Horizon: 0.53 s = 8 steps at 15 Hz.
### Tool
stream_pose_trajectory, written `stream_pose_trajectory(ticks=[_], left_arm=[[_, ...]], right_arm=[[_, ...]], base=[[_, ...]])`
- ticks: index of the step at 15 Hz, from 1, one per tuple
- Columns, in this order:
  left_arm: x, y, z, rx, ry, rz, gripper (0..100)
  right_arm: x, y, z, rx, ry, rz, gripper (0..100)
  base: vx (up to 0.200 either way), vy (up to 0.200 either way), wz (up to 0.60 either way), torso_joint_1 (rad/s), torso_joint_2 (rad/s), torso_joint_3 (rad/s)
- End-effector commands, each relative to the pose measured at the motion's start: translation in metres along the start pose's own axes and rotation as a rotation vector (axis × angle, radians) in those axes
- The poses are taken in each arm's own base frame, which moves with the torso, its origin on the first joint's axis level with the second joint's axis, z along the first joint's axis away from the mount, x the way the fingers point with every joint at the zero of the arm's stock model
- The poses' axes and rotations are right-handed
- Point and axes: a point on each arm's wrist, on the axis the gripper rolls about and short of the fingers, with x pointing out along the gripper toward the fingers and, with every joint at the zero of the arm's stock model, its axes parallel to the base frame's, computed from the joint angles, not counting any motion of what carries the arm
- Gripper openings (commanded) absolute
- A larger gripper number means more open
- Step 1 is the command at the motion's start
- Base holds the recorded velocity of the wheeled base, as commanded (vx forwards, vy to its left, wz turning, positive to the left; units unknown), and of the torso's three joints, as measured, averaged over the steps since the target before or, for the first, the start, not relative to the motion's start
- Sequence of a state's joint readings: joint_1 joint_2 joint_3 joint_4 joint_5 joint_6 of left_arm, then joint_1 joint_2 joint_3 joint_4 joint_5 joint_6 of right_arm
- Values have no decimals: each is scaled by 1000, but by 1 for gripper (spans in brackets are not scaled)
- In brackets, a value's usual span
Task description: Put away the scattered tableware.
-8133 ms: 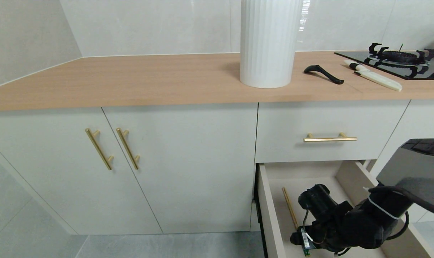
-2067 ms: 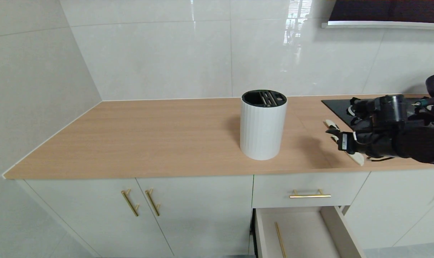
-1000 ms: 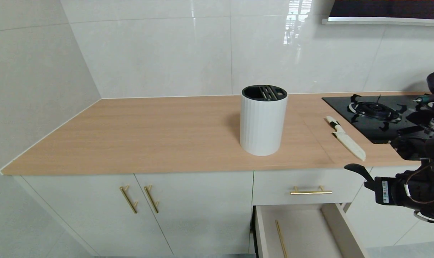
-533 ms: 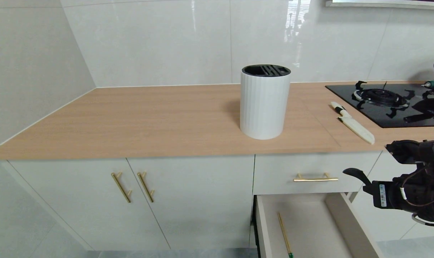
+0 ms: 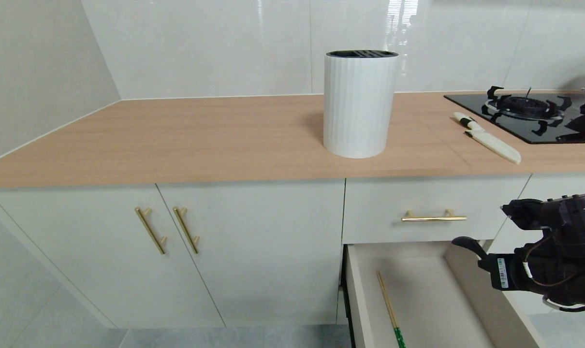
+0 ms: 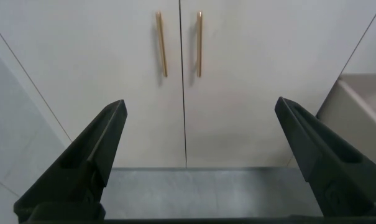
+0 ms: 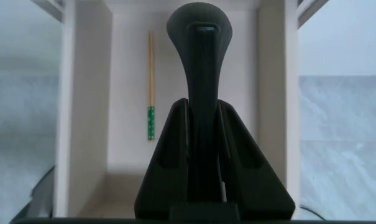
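Note:
My right gripper (image 5: 491, 265) is shut on a black spoon-like utensil (image 5: 464, 243), held over the right side of the open drawer (image 5: 357, 285). In the right wrist view the utensil (image 7: 198, 43) sticks out from between the fingers (image 7: 169, 149), above the drawer floor (image 7: 237, 93). A pair of wooden chopsticks (image 5: 388, 305) with green ends lies in the drawer, chopsticks (image 7: 150, 87) left of the utensil. A white knife (image 5: 489, 139) lies on the wooden counter. My left gripper (image 6: 200, 112) is open, low in front of the cabinet doors.
A tall white ribbed utensil holder (image 5: 359, 104) stands on the counter (image 5: 200, 140). A black gas hob (image 5: 529, 108) is at the right. Closed cabinet doors with gold handles (image 5: 150, 231) are at the left, and a shut drawer with a gold handle (image 5: 433, 218) sits above the open one.
The head camera has sunk. My right gripper took the black utensil off the counter and has come down past the upper drawer's handle toward the open drawer.

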<state>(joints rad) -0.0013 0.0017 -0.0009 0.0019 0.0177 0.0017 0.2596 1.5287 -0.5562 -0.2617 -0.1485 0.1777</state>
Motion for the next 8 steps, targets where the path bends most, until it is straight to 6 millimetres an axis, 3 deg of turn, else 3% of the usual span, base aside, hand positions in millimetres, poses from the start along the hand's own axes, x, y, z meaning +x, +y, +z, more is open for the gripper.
stream_pose_trajectory(ticks=[1,8], left_arm=[[0,0,0,0,-1,0,100],[0,0,0,0,0,0,100]], right_arm=[[11,1,-6,-5,26,-4,0],[28,2,-14,-9,57,-13,0]], base=[[0,0,0,-159,466,305],[0,0,0,-107,435,314]])
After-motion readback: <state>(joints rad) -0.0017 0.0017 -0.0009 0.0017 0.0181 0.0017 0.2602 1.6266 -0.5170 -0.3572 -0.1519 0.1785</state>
